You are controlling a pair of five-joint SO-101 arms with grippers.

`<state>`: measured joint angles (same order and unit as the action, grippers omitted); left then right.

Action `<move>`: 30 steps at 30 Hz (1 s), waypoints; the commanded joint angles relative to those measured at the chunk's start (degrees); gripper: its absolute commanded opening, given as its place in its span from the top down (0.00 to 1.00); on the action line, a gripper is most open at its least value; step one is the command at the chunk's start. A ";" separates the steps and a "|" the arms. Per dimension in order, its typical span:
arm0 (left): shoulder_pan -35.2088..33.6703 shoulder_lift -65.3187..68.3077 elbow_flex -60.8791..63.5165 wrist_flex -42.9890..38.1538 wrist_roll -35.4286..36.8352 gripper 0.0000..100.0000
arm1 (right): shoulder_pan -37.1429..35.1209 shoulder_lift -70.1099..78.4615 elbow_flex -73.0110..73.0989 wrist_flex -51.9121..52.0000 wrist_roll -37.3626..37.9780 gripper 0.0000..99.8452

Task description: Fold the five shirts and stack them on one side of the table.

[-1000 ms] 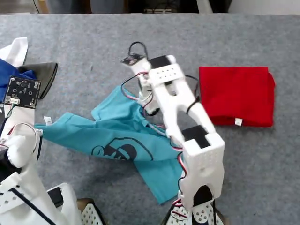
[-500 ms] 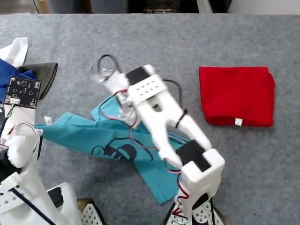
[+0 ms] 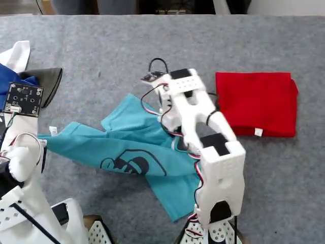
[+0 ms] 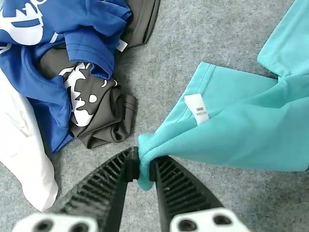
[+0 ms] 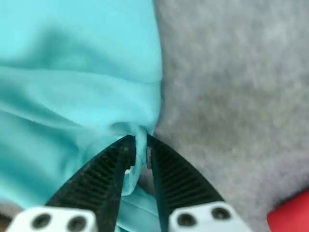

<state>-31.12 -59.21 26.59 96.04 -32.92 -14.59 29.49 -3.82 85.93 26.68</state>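
Pinches a bunched corner of the teal shirt (image 4: pixel 241 135) in the left gripper (image 4: pixel 143 163), jaws clamped tight on the cloth just beside its white tag (image 4: pixel 198 108). Nips a fold of the same shirt in the right gripper (image 5: pixel 139 145), jaws closed on the fabric at its far right edge, next to bare grey table (image 5: pixel 231 96). Appears to hold two ends so the garment can be stretched flat before folding. Shows the teal shirt lying twisted and print-up across the middle of the table, running from the left grip to the right one. Shows a folded red shirt (image 3: pixel 256 101) to the right, apart from the right gripper, likely the start of the stack. Shows a blue shirt (image 4: pixel 43 29), dark shirt (image 4: pixel 104 116) and white shirt (image 4: pixel 19 145) heaped unfolded at the far left, near the left gripper.
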 commanded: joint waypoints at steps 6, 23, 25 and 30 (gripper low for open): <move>6.02 -0.70 6.11 -0.26 2.64 0.97 | 9.32 -12.09 11.03 3.08 12.22 0.99; 5.58 -0.70 4.97 0.00 0.44 0.97 | 17.32 -37.49 28.44 9.58 30.07 0.82; 5.49 -0.70 4.97 0.09 -0.62 0.97 | 16.88 -38.20 24.84 13.45 32.44 0.75; 5.49 -0.70 4.97 0.18 -0.44 0.97 | 17.14 -39.96 16.22 15.30 33.23 0.69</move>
<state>-25.41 -59.30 32.66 95.96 -33.10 2.20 -8.04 17.89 100.09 59.30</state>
